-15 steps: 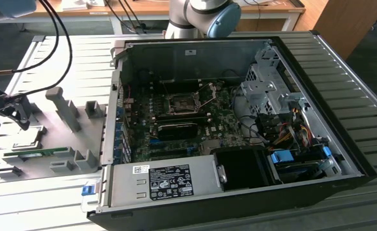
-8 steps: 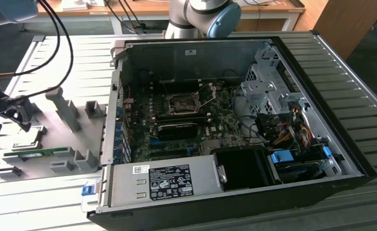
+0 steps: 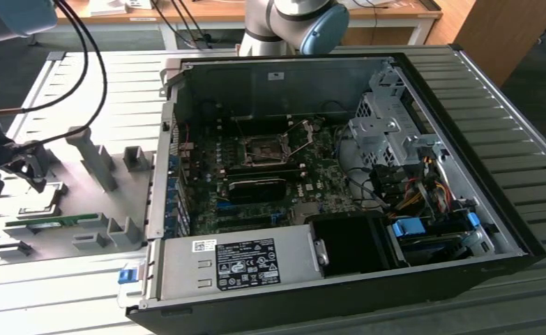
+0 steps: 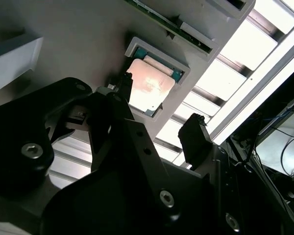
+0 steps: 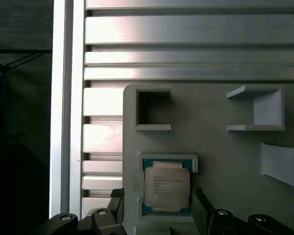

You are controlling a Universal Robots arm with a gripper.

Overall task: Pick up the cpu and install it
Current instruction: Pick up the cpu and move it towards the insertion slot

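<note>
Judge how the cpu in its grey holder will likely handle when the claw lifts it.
Probably stiff: the cpu is a flat square with a metal top, so it shouldn't flex. Likely light, being thin and small beside the open claw. Its smooth, shiny top and thin edges may slip, and the snug holder rim leaves little edge to grip.

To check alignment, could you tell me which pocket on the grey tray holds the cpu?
The pocket between the gripper's open jaws holds the cpu; the neighbouring square pocket is empty.
</note>
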